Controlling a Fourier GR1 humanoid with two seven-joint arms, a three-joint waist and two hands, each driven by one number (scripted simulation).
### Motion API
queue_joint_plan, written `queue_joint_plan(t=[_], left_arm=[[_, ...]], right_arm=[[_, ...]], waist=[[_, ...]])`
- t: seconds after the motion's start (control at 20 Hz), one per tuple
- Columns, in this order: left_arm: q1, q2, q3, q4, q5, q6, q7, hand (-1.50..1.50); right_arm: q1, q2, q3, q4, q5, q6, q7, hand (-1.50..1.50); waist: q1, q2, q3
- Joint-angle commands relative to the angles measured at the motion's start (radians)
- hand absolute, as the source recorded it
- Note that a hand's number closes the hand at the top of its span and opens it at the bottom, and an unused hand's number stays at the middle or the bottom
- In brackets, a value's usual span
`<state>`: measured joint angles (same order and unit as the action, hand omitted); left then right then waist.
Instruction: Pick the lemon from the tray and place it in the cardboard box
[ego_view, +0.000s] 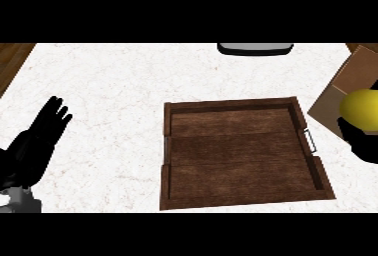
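1. Bright yellow, that lemon (362, 106).
2. The tray (244, 150): dark brown, streaky wood grain.
3. The bench (111, 85): white, faint grey marble veins.
4. Plain tan on the cardboard box (360, 75).
5. Black all over: left robot hand (37, 142), right robot hand (363, 145).

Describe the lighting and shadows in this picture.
Head view: flat, even light on the white counter, no clear cast shadows; the tray is darker along its inner walls; the lemon glows bright yellow; the left hand and right hand read as near-silhouettes.

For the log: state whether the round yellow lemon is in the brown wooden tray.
Out: the right hand holds the lemon beyond the tray's right edge.
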<state>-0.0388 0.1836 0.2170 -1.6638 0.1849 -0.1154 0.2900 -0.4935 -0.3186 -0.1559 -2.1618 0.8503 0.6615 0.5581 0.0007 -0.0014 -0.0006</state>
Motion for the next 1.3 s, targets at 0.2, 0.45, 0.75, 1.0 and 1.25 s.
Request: queue_joint_plan(t=[0.2, 0.45, 0.75, 1.0, 1.25], left_arm=[[-0.026, 0.003, 0.002, 0.032, 0.001, -0.008, 0.000, 0.00], [-0.046, 0.016, 0.023, 0.046, 0.015, -0.015, -0.002, 0.00], [-0.012, 0.052, 0.063, -0.004, 0.069, -0.055, 0.041, 0.00], [-0.042, -0.015, -0.013, 0.016, -0.006, 0.000, 0.022, 0.00], [0.002, 0.001, 0.005, -0.042, 0.013, -0.014, 0.036, 0.00]], right_arm=[[-0.049, -0.179, -0.136, 0.268, -0.006, -0.068, -0.188, 1.50], [-0.058, -0.175, -0.124, 0.407, 0.008, -0.186, -0.286, 1.50], [0.012, -0.147, -0.103, 0.556, 0.056, -0.356, -0.416, 1.50], [-0.079, -0.214, -0.149, 0.895, 0.034, -0.430, -0.590, 1.50], [0.009, -0.185, -0.162, 0.964, 0.054, -0.409, -0.506, 1.50]], waist=[[0.004, 0.003, 0.001], [0.004, 0.003, 0.001], [0.005, 0.002, 0.001], [0.011, 0.007, 0.001], [0.010, 0.003, 0.001]])
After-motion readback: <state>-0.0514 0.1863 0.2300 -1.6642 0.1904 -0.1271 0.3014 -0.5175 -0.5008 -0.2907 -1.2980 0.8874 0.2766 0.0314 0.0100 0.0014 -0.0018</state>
